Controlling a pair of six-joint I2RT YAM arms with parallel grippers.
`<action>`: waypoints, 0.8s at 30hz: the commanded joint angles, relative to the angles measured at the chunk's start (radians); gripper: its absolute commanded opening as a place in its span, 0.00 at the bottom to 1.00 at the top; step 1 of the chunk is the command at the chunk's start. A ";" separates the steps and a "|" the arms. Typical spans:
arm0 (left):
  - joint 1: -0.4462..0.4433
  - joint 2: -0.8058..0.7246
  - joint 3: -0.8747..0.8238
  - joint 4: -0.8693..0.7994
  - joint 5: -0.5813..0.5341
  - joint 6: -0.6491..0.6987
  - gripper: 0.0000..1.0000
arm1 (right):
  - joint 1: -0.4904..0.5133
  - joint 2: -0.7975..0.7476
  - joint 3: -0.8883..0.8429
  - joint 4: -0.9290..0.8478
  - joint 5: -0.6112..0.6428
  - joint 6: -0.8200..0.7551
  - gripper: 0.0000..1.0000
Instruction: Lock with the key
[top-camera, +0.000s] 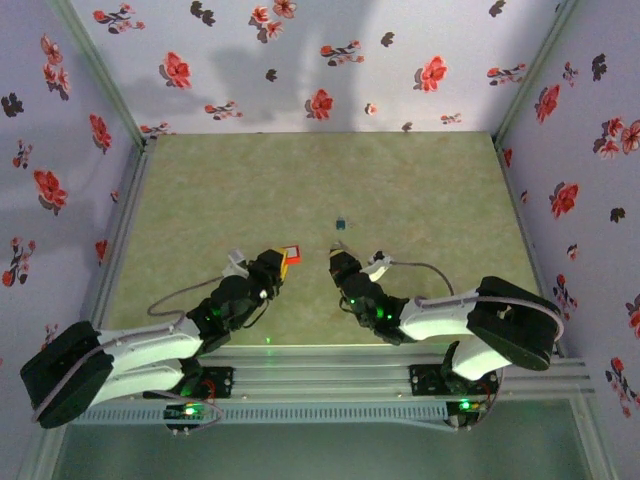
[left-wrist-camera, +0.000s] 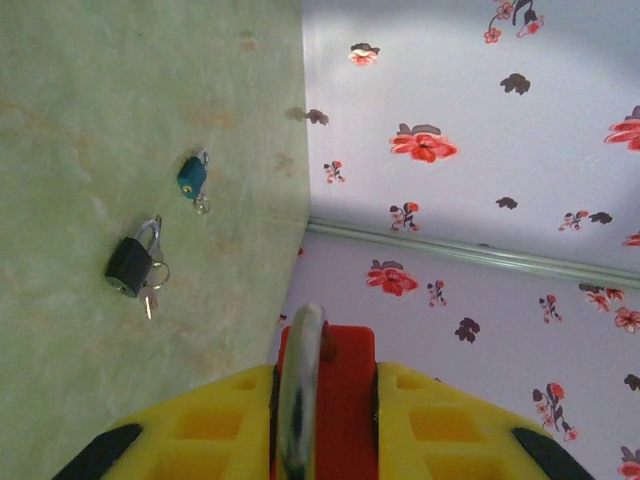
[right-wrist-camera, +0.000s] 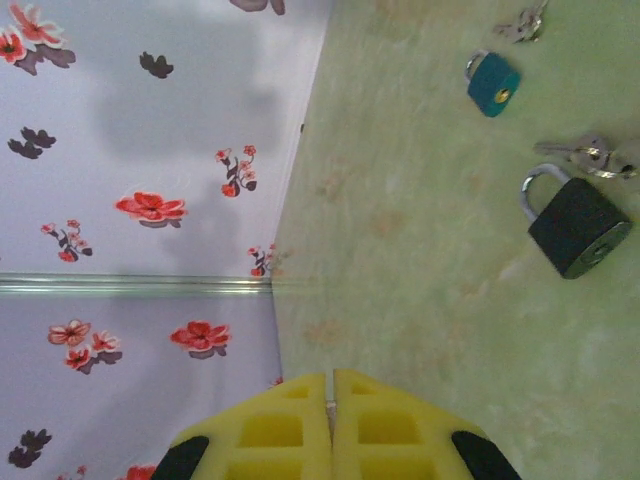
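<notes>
The left gripper (top-camera: 287, 259) reaches in from the near left, and its yellow fingers (left-wrist-camera: 215, 425) pinch the red padlock (left-wrist-camera: 348, 395) from both sides. The padlock's steel shackle (left-wrist-camera: 300, 385) stands up between the fingers. In the top view the red padlock (top-camera: 292, 254) is at that gripper's tip, well above the table (top-camera: 420, 190).

Near mid-table lies a black padlock (right-wrist-camera: 577, 227) flat on its side. The key (right-wrist-camera: 588, 153) is on a ring with another key, on the table and touching the black padlock's shackle end. The left wrist view shows the same black padlock (left-wrist-camera: 130, 266) with the key (left-wrist-camera: 148, 300) beside it. Farther out, apart from these, lies a small blue padlock (right-wrist-camera: 492, 85), seen from above as a speck (top-camera: 342, 224).

The right gripper (right-wrist-camera: 331, 400) has its jaws pressed together; whether anything thin sits between them I cannot tell. It hangs over the table (top-camera: 336, 256), near the black padlock and apart from it
</notes>
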 joint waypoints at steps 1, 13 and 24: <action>0.004 -0.025 0.007 -0.021 -0.045 0.036 0.00 | -0.007 -0.044 -0.021 -0.027 0.077 0.005 0.00; 0.004 -0.105 0.041 -0.206 -0.041 0.135 0.00 | -0.100 -0.225 -0.036 -0.202 -0.039 -0.098 0.00; 0.122 -0.213 0.043 -0.473 0.223 0.292 0.00 | -0.129 -0.517 0.042 -0.593 -0.106 -0.455 0.00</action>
